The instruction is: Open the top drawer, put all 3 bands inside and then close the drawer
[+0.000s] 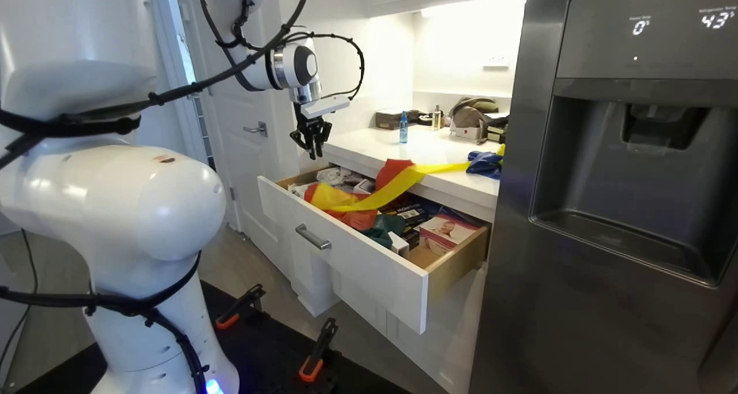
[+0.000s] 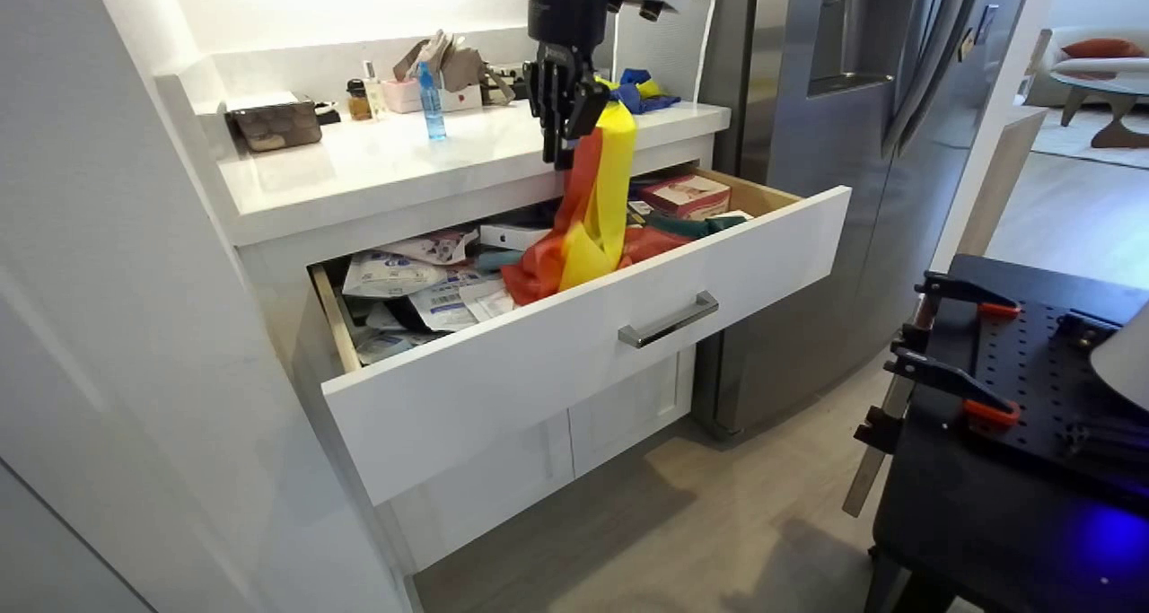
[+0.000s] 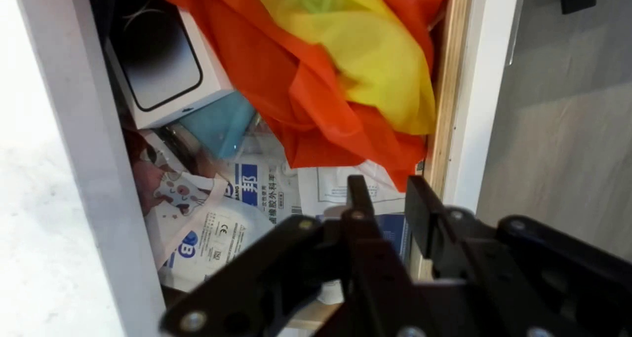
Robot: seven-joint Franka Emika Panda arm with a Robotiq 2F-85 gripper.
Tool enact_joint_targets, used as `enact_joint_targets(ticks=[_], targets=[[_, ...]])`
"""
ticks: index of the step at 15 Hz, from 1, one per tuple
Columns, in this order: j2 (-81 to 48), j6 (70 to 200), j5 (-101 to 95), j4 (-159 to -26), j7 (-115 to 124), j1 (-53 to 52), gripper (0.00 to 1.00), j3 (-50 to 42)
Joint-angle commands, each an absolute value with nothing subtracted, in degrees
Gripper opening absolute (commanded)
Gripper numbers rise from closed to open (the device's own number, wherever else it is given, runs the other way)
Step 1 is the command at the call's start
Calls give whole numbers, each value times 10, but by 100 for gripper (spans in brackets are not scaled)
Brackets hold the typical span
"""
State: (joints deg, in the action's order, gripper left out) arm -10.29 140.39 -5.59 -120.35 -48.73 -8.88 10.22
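The top drawer [image 1: 369,255] is pulled open; its white front and silver handle [image 2: 669,319] show in both exterior views. The yellow band [image 1: 398,189] runs from the countertop down into the drawer, over red-orange band material [image 1: 395,172]. They also show in an exterior view, yellow [image 2: 615,173] and red [image 2: 539,267], and in the wrist view, yellow [image 3: 375,60] and red [image 3: 266,80]. I cannot tell whether the red is one band or two. My gripper [image 3: 385,181] is open and empty above the drawer, beside the bands; it also shows in the exterior views [image 1: 315,152] [image 2: 558,157].
The drawer holds packets [image 2: 395,272], a white phone box [image 3: 158,60], a pink box [image 1: 447,232] and dark green cloth [image 1: 383,229]. On the countertop [image 2: 377,169] are a blue bottle [image 2: 432,101] and a crumpled blue strip [image 1: 484,164]. A fridge [image 1: 611,255] stands beside the drawer.
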Motion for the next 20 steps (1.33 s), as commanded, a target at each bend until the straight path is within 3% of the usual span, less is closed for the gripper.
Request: enact_joint_targets(ticks=[1, 7, 20], targets=[[-118, 1450, -81, -1185, -459, -82, 56, 97], [-110, 1491, -90, -1158, -449, -51, 99, 70], [-160, 1422, -165, -995, -205, 4, 100, -32]])
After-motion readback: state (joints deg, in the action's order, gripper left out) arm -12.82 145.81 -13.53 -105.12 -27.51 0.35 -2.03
